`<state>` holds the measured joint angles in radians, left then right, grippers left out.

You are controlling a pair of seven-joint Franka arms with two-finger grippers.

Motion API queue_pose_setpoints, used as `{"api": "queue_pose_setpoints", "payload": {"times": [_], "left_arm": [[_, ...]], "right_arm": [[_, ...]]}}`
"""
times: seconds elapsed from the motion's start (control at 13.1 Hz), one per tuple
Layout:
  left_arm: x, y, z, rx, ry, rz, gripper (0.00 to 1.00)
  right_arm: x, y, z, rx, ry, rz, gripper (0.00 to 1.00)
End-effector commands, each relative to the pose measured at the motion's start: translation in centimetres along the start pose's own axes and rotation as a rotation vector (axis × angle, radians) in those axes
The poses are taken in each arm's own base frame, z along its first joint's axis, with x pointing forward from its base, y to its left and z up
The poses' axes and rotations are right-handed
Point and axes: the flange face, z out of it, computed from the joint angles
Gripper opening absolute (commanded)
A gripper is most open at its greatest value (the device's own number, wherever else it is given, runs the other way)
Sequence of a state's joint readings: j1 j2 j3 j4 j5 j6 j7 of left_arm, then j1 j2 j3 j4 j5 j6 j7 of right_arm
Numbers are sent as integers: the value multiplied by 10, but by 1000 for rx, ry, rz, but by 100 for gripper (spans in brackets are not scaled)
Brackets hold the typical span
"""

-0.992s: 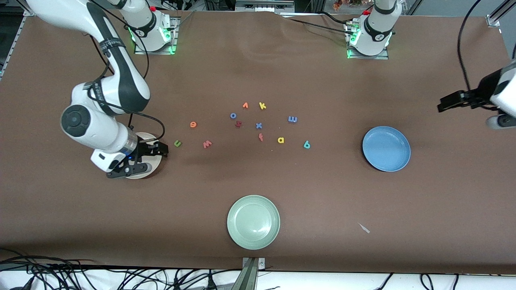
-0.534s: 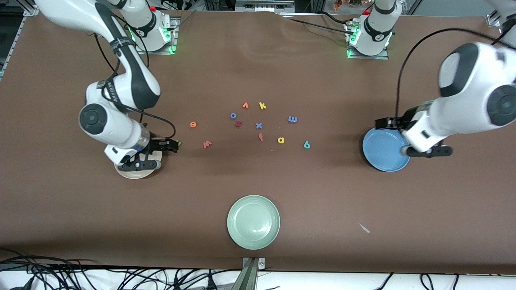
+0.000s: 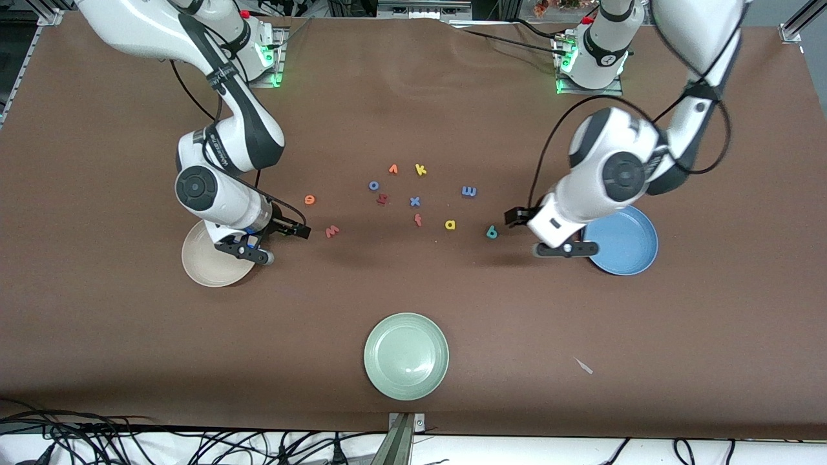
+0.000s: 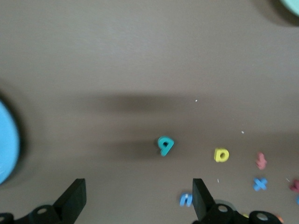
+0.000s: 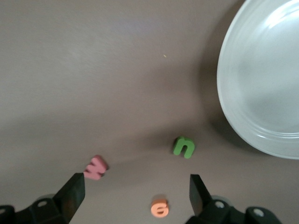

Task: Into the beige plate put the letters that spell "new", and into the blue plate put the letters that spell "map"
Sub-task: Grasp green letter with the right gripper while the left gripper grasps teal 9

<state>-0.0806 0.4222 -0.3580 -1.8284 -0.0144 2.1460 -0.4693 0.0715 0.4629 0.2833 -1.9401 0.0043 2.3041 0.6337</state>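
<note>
Both tools empty, jaws wide. Right tool (image 5: 133, 196) over green n (image 5: 184, 147), just beside beige plate (image 3: 200, 265); left tool (image 4: 138, 200) over teal p (image 4: 165, 145), near blue plate (image 3: 630, 248). Centre, descend straight, pinch low.

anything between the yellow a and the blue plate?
Front view: the teal p lies between the yellow a and the blue plate, with the left gripper over that stretch.

From the front, my right arm covers the green n (image 5: 184, 147) and part of the beige plate (image 3: 203, 265); my left arm hides the blue plate (image 3: 627, 248) edge.
</note>
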Motion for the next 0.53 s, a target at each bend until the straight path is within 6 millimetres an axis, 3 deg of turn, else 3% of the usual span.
{"api": "queue_pose_setpoints", "payload": {"times": [0.0,0.23,0.46], "left_arm": [[-3,34,55,80,46,-14,100],[-11,55,97,84,55,19,98],[-12,55,127,103,49,55,91]], "right_arm": [[-1,7,24,-30,37,-20,97],[1,11,30,-37,43,-25,96],[1,18,44,-61,57,-52,95]]}}
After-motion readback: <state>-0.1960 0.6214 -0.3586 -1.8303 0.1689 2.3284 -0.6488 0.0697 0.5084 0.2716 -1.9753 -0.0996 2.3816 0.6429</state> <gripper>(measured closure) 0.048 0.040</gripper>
